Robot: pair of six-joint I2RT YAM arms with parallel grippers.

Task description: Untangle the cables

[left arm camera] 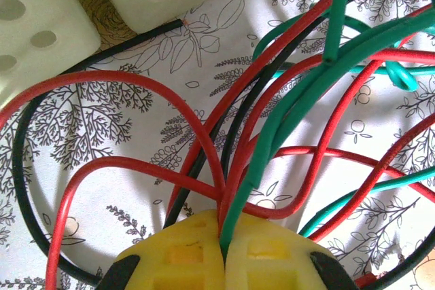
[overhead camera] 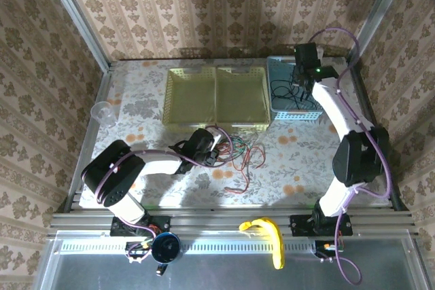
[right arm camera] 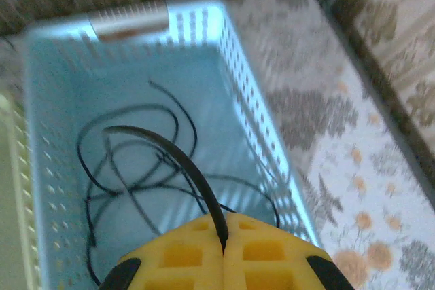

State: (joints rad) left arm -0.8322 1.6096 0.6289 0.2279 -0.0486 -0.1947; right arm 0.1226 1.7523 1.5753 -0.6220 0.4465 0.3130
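At centre-left of the overhead view, the left tool (overhead camera: 219, 152) is closed on the cables (overhead camera: 239, 155), a red, green and black tangle spreading to its right on the worktop (overhead camera: 306, 161). Its wrist view shows the pads (left arm camera: 292, 242) pinching red and green strands that fan upward, with the loops cut off at the frame edges. At upper right, the right tool (overhead camera: 304, 81) is clamped on a black cable (right arm camera: 170, 151) arching up-left over a blue basket (right arm camera: 255, 106) that holds blurred black coils.

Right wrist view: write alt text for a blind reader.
The right gripper, yellow-padded, is shut on a thin black cable arcing over more black cable loops in a pale blue perforated plastic basket. Floral tablecloth lies right of it.
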